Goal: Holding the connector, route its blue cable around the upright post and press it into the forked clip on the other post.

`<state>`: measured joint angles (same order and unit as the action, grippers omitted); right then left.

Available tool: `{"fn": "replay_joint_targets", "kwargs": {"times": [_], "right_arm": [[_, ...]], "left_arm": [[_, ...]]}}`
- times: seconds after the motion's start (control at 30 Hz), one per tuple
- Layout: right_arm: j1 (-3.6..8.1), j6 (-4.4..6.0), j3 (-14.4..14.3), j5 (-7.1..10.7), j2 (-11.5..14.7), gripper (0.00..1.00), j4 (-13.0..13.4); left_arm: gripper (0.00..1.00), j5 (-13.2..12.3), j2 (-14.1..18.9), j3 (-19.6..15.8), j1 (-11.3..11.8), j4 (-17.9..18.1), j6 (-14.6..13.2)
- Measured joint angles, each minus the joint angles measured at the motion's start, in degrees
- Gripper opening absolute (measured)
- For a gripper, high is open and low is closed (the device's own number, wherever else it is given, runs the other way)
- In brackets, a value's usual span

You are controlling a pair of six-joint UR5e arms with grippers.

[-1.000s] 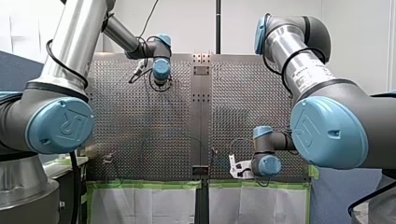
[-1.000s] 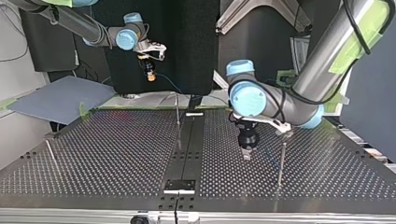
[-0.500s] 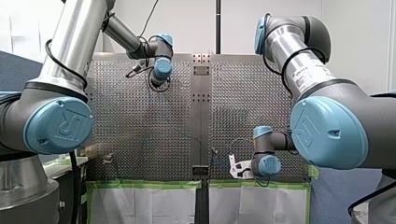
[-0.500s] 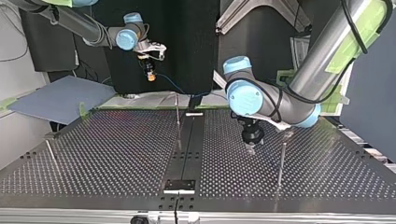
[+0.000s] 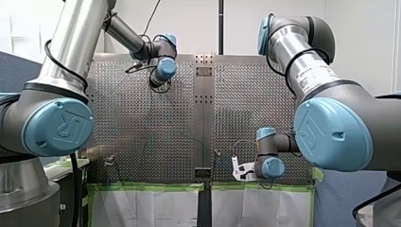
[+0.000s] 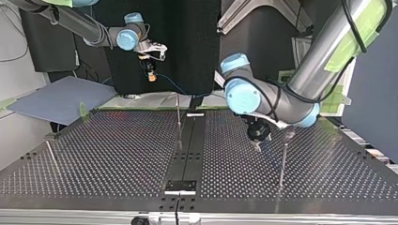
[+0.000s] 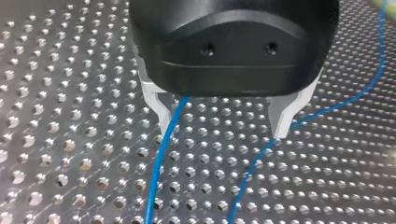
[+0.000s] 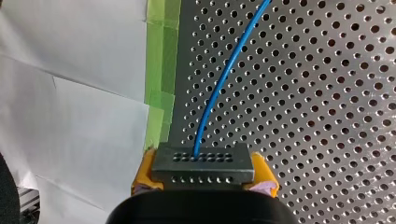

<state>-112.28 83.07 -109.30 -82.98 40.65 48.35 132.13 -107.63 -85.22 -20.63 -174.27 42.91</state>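
Note:
My right gripper [image 8: 204,173] has yellow pads shut on a grey connector [image 8: 203,161], held in the air off the table's far edge in the top view [image 6: 150,74]. A blue cable [image 8: 219,84] leaves the connector and runs out over the perforated table. My left gripper [image 7: 222,133] hangs open just above the table, with two runs of the blue cable [image 7: 161,177] lying beneath and beside its metal fingers, none gripped. In the top view it [image 6: 257,144] is left of a thin upright post [image 6: 283,159]. Another post [image 6: 178,117] stands near the middle.
A third thin post [image 6: 50,152] stands at the top view's left. A black strip [image 6: 187,150] runs down the table's middle. A grey-blue sheet [image 6: 61,98] lies off the far left corner. Green tape [image 8: 161,60] and white paper edge the table near my right gripper.
My left gripper has risen slightly and shifted right and away in the top view, toward the right-hand post. My right gripper has kept still with the connector.

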Motion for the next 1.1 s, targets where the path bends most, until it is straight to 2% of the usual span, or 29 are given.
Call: {"fn": "replay_joint_targets", "kwargs": {"times": [0.23, 0.4, 0.63, 0.83, 1.1], "right_arm": [[0.0, 0.0, 0.0, 0.0, 0.0, 0.0, 0.0], [0.0, 0.0, 0.0, 0.0, 0.0, 0.0, -0.1], [0.0, 0.0, 0.0, 0.0, 0.0, 0.0, -0.1], [0.0, 0.0, 0.0, 0.0, 0.0, 0.0, 0.0], [0.0, 0.0, 0.0, 0.0, 0.0, 0.0, 0.0]], "left_arm": [[1.0, 2.9, 0.7, 0.0, -1.4, -1.8, -3.0], [1.0, 2.4, 2.0, -1.1, -2.5, -2.2, -4.4], [1.0, 1.4, 5.1, -4.0, -3.1, -4.3, -1.7], [1.0, 0.5, 8.0, -6.6, -2.4, -5.1, 1.2], [1.0, -2.7, 11.6, -4.3, -1.0, -8.3, 4.8]]}}
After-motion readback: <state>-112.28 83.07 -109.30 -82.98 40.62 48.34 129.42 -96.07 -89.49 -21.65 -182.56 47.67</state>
